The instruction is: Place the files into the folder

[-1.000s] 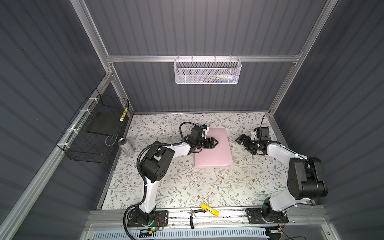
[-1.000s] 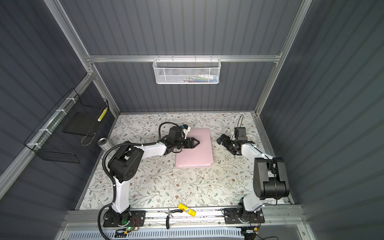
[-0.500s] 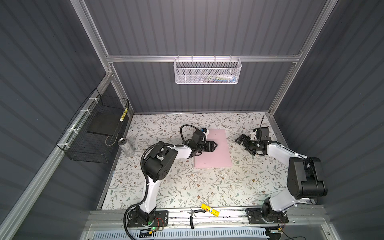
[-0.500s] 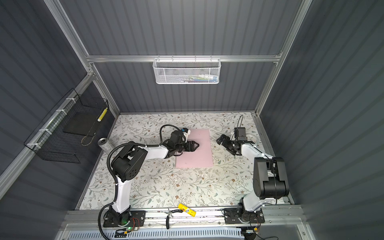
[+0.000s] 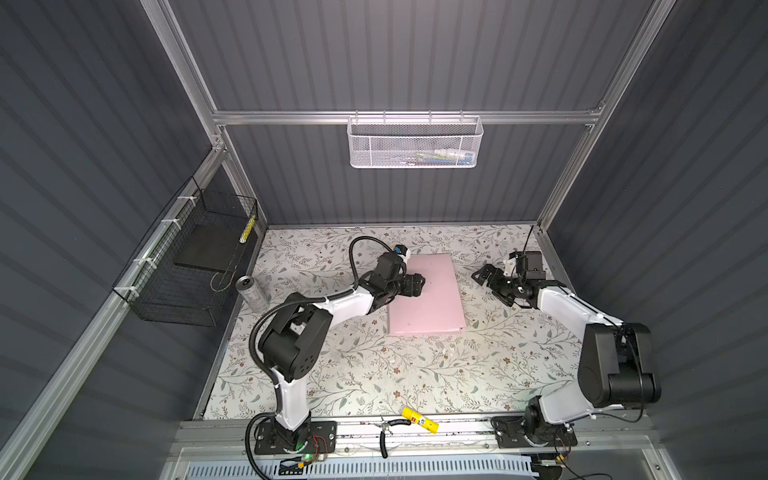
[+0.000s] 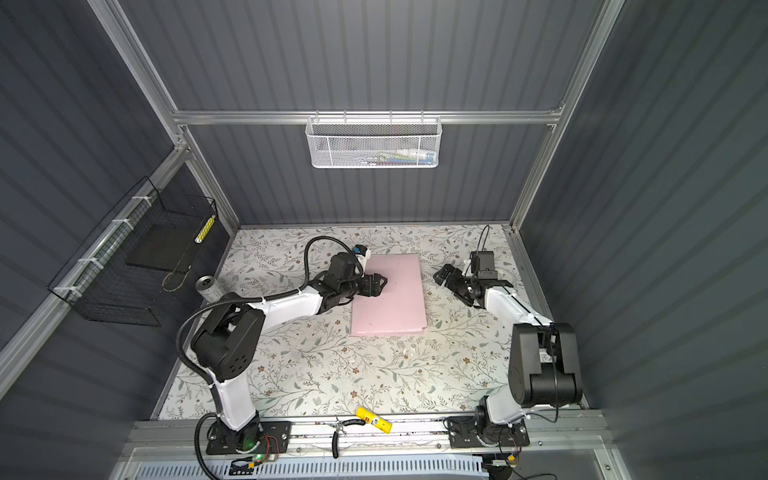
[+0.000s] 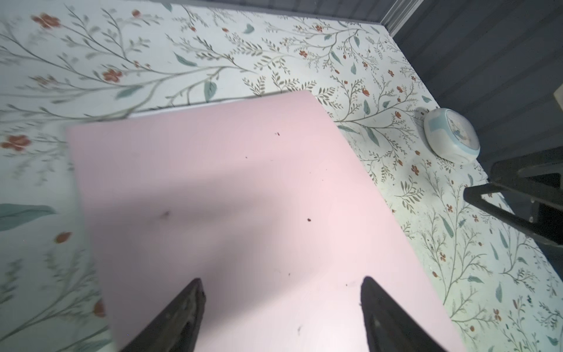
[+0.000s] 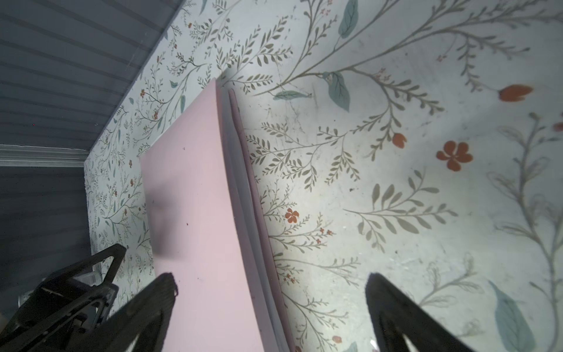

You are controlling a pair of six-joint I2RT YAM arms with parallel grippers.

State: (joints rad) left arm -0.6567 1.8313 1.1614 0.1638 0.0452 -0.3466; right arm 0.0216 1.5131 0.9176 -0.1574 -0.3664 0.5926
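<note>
Pale pink flat rectangular folder (image 5: pixel 426 297) (image 6: pixel 388 297) lies closed and flat on the floral-print worktop (image 5: pixel 374 365). White paper files (image 8: pixel 240 189) sit inside it. Only thin sheet edges show between the two covers in the right wrist view, so the print is unreadable and the sheet count unclear.

Left gripper (image 5: pixel 419 281) is over the folder's left half, and its arm hides part of the folder's left edge. In the left wrist view the black fingers (image 7: pixel 182 317) are spread apart with nothing between them, their bases cut off by the frame. Whether they touch the cover or sit just above it, cannot tell. Right gripper (image 5: pixel 486 282) is off the folder's right side, apart from it. Its fingers (image 8: pixel 393 314) are wide apart and empty.

A round white-and-blue object (image 7: pixel 452 135) sits past the folder's far right corner, mostly hidden by the right arm in both top views. What it is, unclear.

White mesh basket (image 5: pixel 415 143) hangs on the back rail, behind and above the folder. It holds a few long items, blurred through the mesh. Black wire basket (image 5: pixel 187 266) hangs on the side wall left of the folder. It holds a black flat slab (image 5: pixel 205 249) and a yellow striped stick (image 5: pixel 248 227). A silver can (image 5: pixel 252 293) is on the worktop between the wire basket and the folder. A yellow tube (image 5: pixel 419 419) and pliers (image 5: pixel 388 430) lie on the front rail, on the folder's near side.
</note>
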